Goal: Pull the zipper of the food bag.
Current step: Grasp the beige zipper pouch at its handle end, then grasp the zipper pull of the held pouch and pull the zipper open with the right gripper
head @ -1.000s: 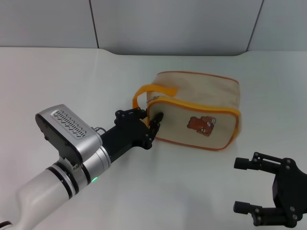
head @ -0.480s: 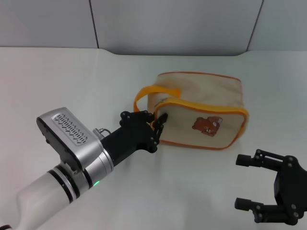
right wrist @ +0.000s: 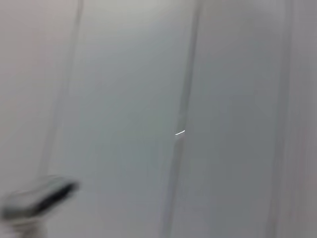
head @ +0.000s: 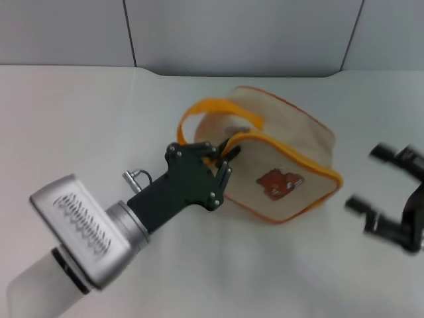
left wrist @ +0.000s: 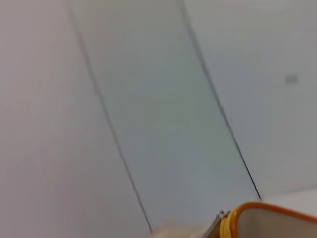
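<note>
The food bag (head: pixel 291 129) is beige with orange piping, an orange strap handle (head: pixel 199 111) and a brown bear picture (head: pixel 277 183). It sits tilted at mid table. The zipper (head: pixel 286 150) runs along the orange-trimmed top edge. My left gripper (head: pixel 226 156) is at the bag's near-left corner, with its fingers closed on the zipper's end; the pull tab is hidden in the head view. The left wrist view shows the orange trim (left wrist: pixel 270 210) and a small silver piece (left wrist: pixel 218 216) beside it. My right gripper (head: pixel 370 177) is open and empty to the right of the bag.
The white table (head: pixel 79 119) carries the bag. A grey panelled wall (head: pixel 238 33) stands behind it. The right wrist view shows blurred grey wall panels and a grey-and-white object at the lower left.
My left gripper has risen and moved right with the bag's corner, and the bag has tilted and turned. My right gripper has moved up and to the right.
</note>
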Robot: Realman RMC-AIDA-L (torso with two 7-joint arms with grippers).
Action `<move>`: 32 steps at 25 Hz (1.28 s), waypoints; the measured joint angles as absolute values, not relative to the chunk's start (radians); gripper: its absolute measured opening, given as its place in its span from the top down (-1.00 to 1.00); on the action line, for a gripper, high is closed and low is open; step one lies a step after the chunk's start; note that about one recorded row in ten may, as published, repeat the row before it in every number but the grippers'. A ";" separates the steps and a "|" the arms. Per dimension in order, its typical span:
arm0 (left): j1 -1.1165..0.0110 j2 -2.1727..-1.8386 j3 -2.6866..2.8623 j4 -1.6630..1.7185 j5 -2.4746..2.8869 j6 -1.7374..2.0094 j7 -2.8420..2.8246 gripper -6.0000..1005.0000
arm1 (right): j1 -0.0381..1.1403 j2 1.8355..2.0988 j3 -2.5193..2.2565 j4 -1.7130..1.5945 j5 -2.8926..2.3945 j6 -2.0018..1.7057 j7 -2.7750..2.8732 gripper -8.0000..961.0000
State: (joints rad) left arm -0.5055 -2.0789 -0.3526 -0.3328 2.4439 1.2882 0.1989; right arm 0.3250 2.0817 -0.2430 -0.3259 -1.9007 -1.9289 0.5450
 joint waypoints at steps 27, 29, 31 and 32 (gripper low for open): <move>-0.553 -2.080 -0.367 -0.285 2.495 1.430 0.486 0.86 | 0.397 2.092 -0.021 0.286 -1.923 -1.528 -0.382 -0.71; -0.553 -2.080 -0.367 -0.285 2.495 1.430 0.487 0.86 | 0.368 2.092 0.026 0.300 -1.923 -1.595 -0.389 -0.71; -0.552 -2.080 -0.367 -0.285 2.495 1.431 0.487 0.86 | 0.341 2.092 0.078 0.314 -1.922 -1.664 -0.389 -0.71; -0.552 -2.080 -0.366 -0.285 2.495 1.432 0.487 0.86 | 0.335 2.092 0.091 0.316 -1.922 -1.690 -0.389 -0.71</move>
